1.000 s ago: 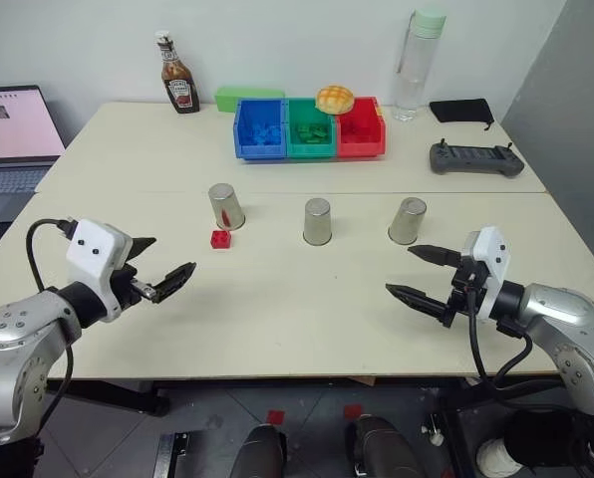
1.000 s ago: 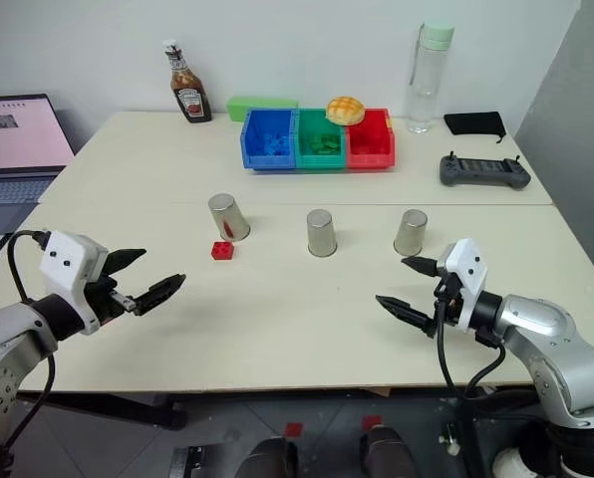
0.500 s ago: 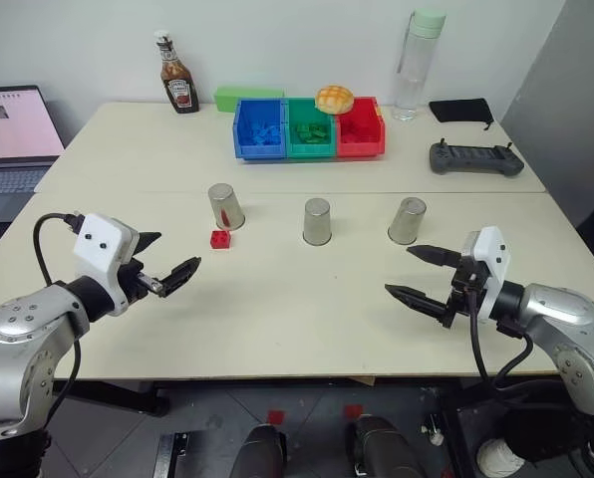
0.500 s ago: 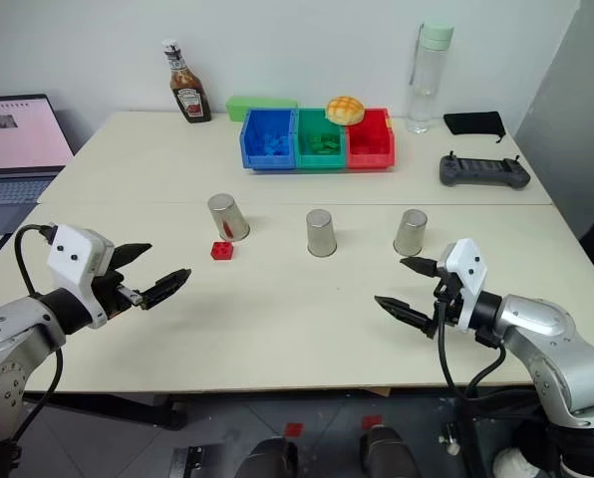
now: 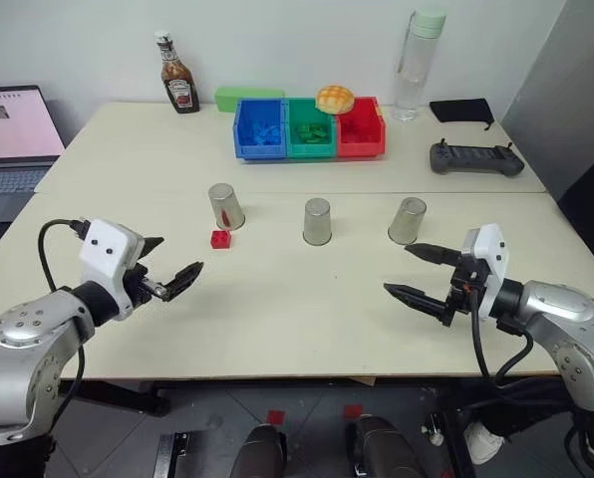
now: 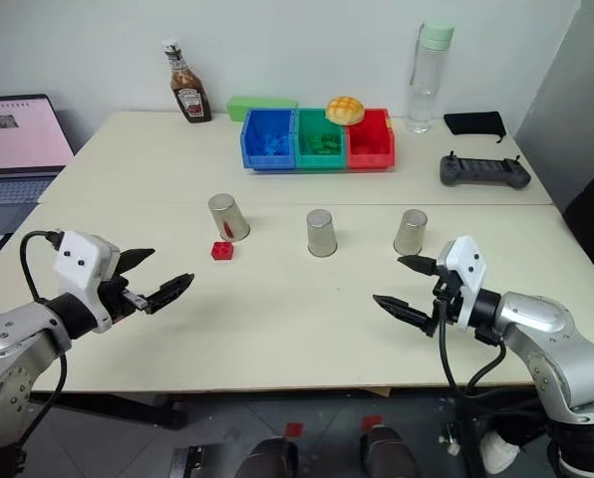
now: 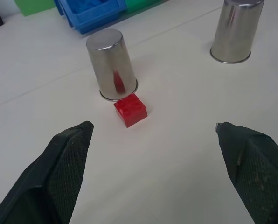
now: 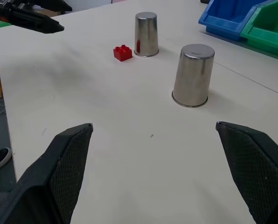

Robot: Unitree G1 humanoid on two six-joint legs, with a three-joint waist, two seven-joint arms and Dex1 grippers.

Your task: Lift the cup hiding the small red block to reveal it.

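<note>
Left eye view gives you three upturned metal cups in a row across the table (image 5: 277, 329); the left cup (image 5: 225, 206) stands upside down with the small red block (image 5: 219, 238) exposed on the tabletop just in front of it, nearly touching its rim; the middle cup (image 5: 317, 221) and right cup (image 5: 408, 220) stand apart; your left gripper (image 5: 169, 267) hovers near the block, jaws spread and holding nothing; your right gripper (image 5: 413, 271) hangs in front of the right cup, also spread wide and empty; behind the cups sit blue, green and red bins (image 5: 309, 127).
</note>
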